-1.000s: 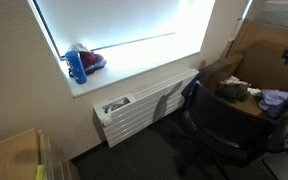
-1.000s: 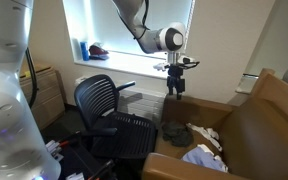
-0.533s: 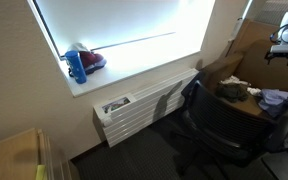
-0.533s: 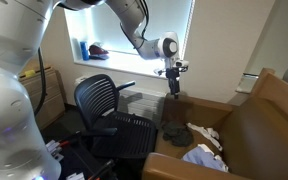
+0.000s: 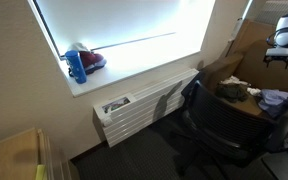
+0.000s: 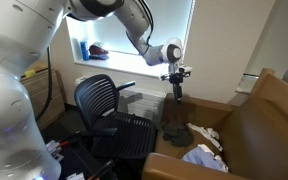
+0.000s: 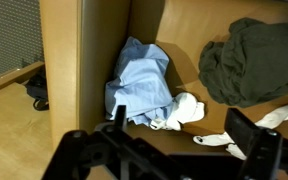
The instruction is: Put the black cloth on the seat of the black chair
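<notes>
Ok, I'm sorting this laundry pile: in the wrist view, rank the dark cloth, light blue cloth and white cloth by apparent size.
1. dark cloth, partly cut off by the frame edge
2. light blue cloth, somewhat smaller
3. white cloth, clearly smallest

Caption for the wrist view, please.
Open gripper hovers over a dark cloth and light-blue cloth on a brown seat.

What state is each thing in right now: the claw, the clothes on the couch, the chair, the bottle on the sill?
Gripper: open, empty, above the couch.
Dark cloth: crumpled on the couch seat, not held.
Blue cloth: bunched against the couch's side.
White cloth: crumpled, touching the blue cloth.
Black chair: upright, seat bare.
Blue bottle: upright on the window sill.
</notes>
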{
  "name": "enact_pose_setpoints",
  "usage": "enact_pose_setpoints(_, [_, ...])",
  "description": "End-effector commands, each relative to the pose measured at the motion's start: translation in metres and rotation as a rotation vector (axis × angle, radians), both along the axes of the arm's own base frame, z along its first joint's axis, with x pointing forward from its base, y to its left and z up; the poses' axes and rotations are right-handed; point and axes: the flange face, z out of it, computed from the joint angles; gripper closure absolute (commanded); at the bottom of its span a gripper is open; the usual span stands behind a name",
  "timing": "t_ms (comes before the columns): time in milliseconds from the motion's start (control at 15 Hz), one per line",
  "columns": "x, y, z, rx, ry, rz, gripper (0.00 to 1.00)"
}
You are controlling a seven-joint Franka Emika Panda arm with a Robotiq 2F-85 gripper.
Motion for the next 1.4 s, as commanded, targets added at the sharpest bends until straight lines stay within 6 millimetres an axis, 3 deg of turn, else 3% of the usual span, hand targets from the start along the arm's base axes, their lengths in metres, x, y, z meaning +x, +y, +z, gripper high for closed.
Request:
enact_pose_setpoints(0, [0.031,-0.044,-0.052,-0.07,0.027,-0.002,0.0])
enact_pose_setpoints(267, [0.063,-0.06,-0.079,-0.125,-0.005,0.045,0.0])
enact_pose_setpoints(400, [0.073,-0.054,-0.092,-0.082,0.004,0.041,0.0])
enact_pose_setpoints(533, [0.07,-0.042,-0.104,0.022,0.137,0.043,0.0])
enact_pose_setpoints(600, [0.069,-0.036,-0.101,0.069,0.177,0.053,0.0])
enact_pose_setpoints(667, [0.068,-0.029,-0.085,0.108,0.209,0.083,0.0])
enact_pose_setpoints(733, [0.063,-0.03,-0.103,0.024,0.171,0.047,0.0])
enact_pose_setpoints(933, [0.069,-0.023,-0.089,0.062,0.196,0.074,0.0])
enact_pose_setpoints(1000, [0.074,-0.027,-0.092,0.014,0.13,0.053,0.0])
enact_pose_setpoints(1133, [0.08,-0.035,-0.118,-0.036,0.067,0.016,0.0])
enact_pose_setpoints(1333, [0.068,-0.037,-0.173,0.018,0.142,0.024,0.0])
